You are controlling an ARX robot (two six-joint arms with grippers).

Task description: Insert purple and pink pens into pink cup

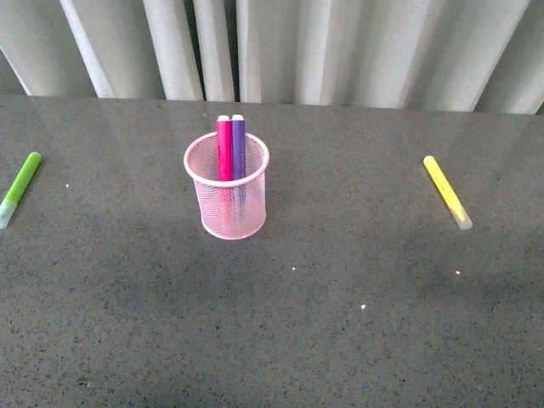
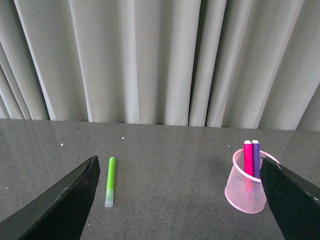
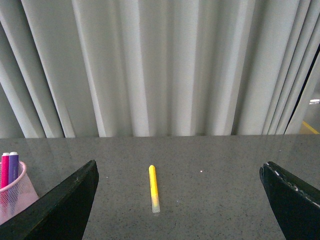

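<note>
The pink mesh cup [image 1: 232, 211] stands upright on the grey table, left of centre. The pink pen [image 1: 224, 150] and the purple pen [image 1: 239, 146] stand side by side inside it, tops above the rim. No arm shows in the front view. My left gripper [image 2: 180, 200] is open and empty; the cup [image 2: 244, 190] with both pens [image 2: 247, 159] [image 2: 255, 158] shows by one of its fingers [image 2: 295, 200]. My right gripper [image 3: 180, 200] is open and empty; the cup [image 3: 15, 195] and the tops of both pens show at the frame's edge.
A lime-green marker [image 1: 19, 189] lies at the table's far left, also in the left wrist view [image 2: 110, 181]. A yellow marker [image 1: 447, 191] lies at the right, also in the right wrist view [image 3: 154, 188]. Pale curtains [image 1: 340, 42] hang behind the table's far edge.
</note>
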